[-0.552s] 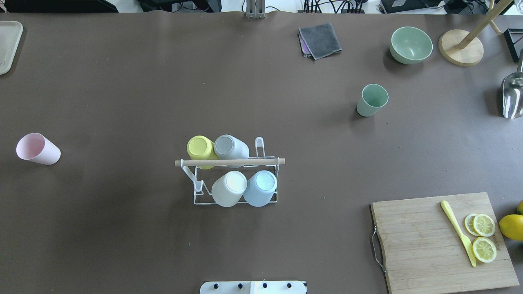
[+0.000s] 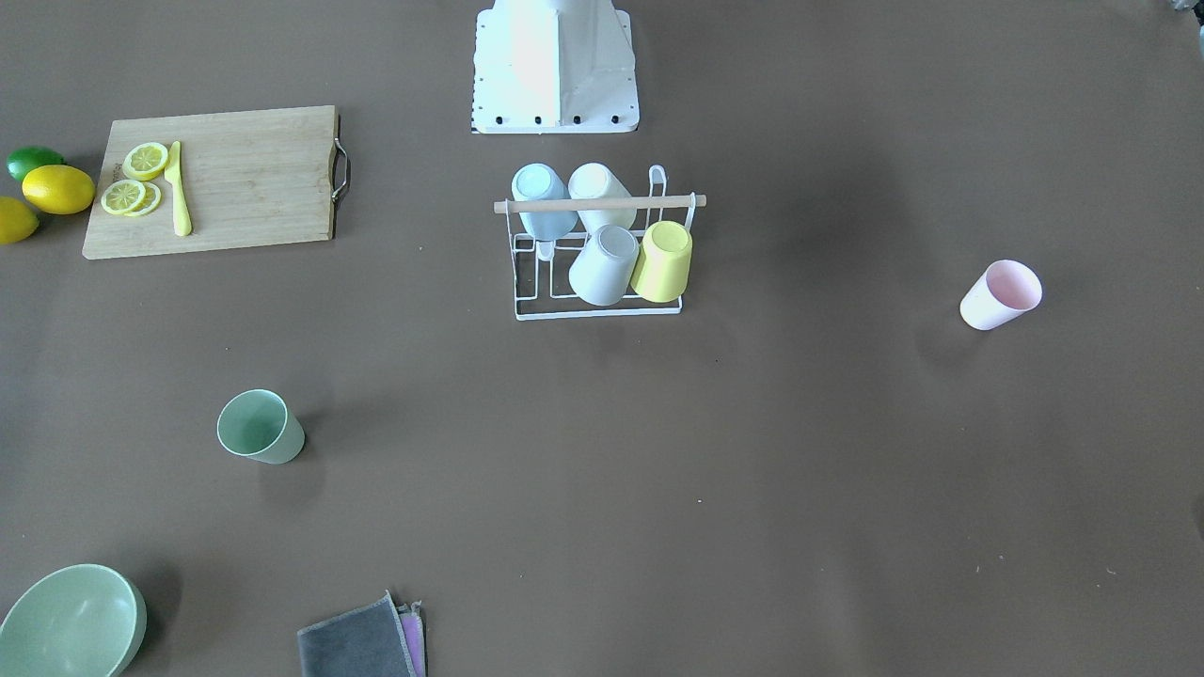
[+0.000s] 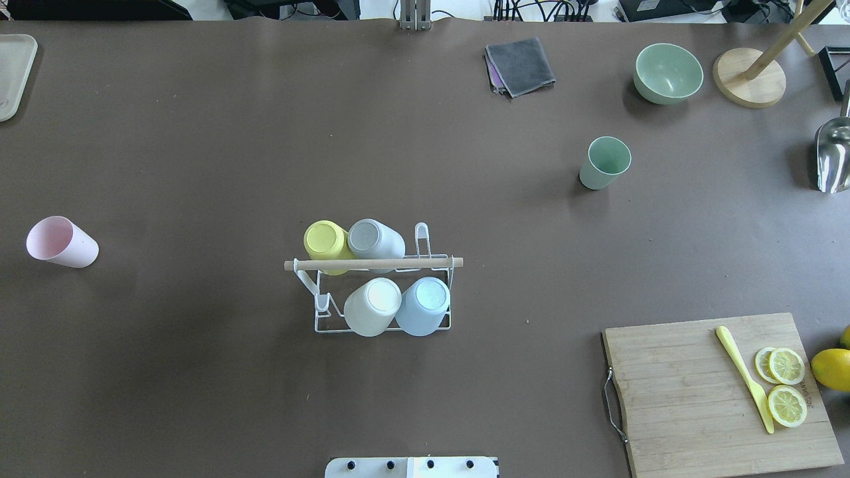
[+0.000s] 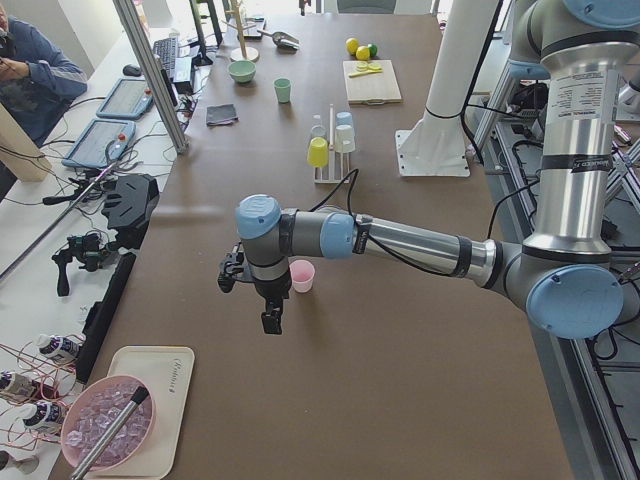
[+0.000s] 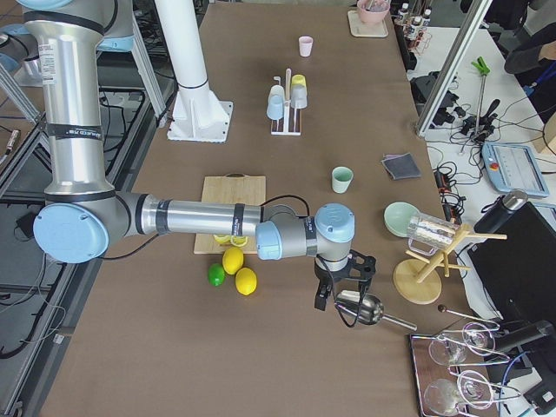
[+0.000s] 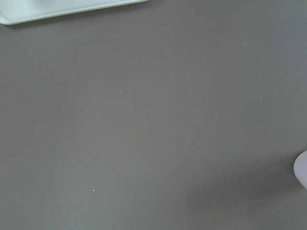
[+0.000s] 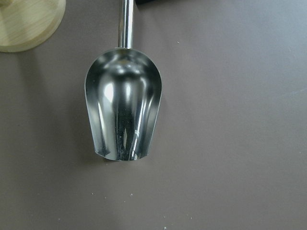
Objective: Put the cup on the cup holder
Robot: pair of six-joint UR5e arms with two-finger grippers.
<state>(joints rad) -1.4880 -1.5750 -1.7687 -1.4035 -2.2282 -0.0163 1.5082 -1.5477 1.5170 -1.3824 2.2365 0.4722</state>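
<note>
No movement since earlier: pink cup (image 4: 302,275) near left claw (image 4: 271,320)

Soft overhead light is filling the views; glare is bleaching the robot base (image 2: 555,66) at 12 o'clock and streaking the metal scoop (image 7: 123,112).

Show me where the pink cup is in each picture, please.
Front-facing: pink cup at the right, mid-height.
Overhead: cup at the left edge.
Exterior left: cup near the centre.
Exterior right: cup at the top.
Left wrist: maybe the pale sliver at the right edge.
Right wrist: not in it.
Landmark: the white cup rack mid-table.
</note>
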